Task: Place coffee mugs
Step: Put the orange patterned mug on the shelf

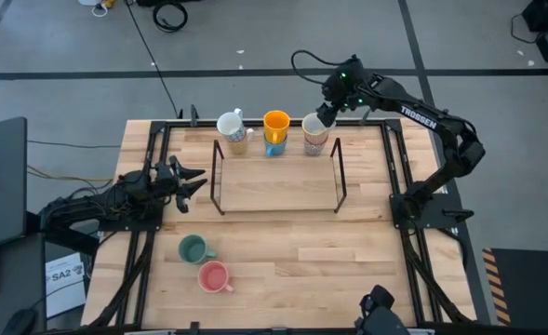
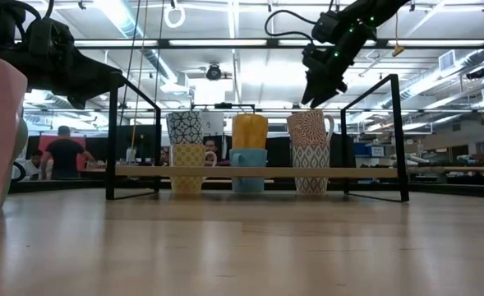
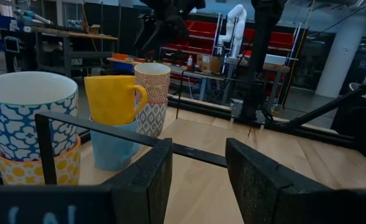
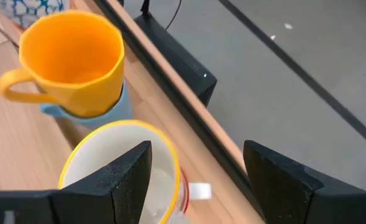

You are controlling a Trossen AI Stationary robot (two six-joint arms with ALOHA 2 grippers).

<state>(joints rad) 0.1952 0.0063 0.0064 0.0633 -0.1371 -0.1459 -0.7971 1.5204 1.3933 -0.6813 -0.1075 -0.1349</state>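
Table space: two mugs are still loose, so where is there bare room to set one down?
Free: the board inside the black frame, in front of the three mug stacks, and the wood right of the green mug and pink mug. Crowded: the far edge, where the open right pincer hangs over the right stack.

The far row of stacked mugs: a blue-and-white lattice mug [image 3: 30, 112] sits on a yellow-patterned one [image 3: 43, 167], a plain orange mug [image 3: 113, 98] on a light blue one [image 3: 114, 146], and a red-patterned mug [image 3: 152, 78] on a grey diamond-patterned one [image 3: 151, 118]. Nearer on the pale wooden bench [image 1: 292, 261] stand a green mug [image 1: 193, 248] and a pink mug [image 1: 214, 276].
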